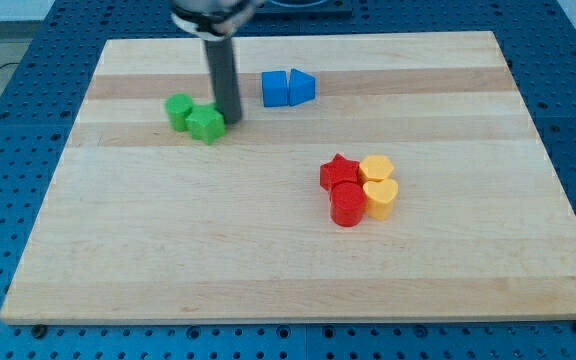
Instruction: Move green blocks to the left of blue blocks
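Note:
Two green blocks lie at the upper left of the wooden board (168, 250): a rounded green block (179, 110) and a green star-shaped block (206, 125) touching it on its lower right. Two blue blocks sit to their right near the view's top: a blue cube (275, 88) and a blue triangular block (302, 87), side by side. My tip (232, 120) stands just right of the green star-shaped block, touching or nearly touching it, and left of and below the blue blocks.
A cluster right of the board's middle holds a red star block (339, 171), a red cylinder (347, 205), a yellow rounded block (376, 168) and a yellow heart-like block (380, 197). A blue perforated table (8, 120) surrounds the board.

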Motion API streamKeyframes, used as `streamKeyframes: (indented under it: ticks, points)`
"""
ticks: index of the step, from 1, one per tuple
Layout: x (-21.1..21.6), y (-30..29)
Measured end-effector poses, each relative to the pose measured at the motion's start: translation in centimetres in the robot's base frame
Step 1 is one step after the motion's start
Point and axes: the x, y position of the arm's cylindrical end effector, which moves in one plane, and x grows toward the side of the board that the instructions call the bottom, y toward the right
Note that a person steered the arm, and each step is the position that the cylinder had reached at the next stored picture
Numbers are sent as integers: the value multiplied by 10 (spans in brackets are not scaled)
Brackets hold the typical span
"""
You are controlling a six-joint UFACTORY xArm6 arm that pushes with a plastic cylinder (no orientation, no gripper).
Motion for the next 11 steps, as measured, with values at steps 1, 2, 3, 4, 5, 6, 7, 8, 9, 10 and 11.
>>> streamKeyframes:
  ticks: [1,2,3,4,5,6,7,8,9,10,11]
  points:
    - [2,-6]
    - [23,34]
    - [51,40]
    - [55,-12]
    - [38,-65]
    - [1,-76]
    - [-31,-76]
    - [-30,-76]
    - [-6,-76]
    - [-6,-44]
    - [-52,-3]
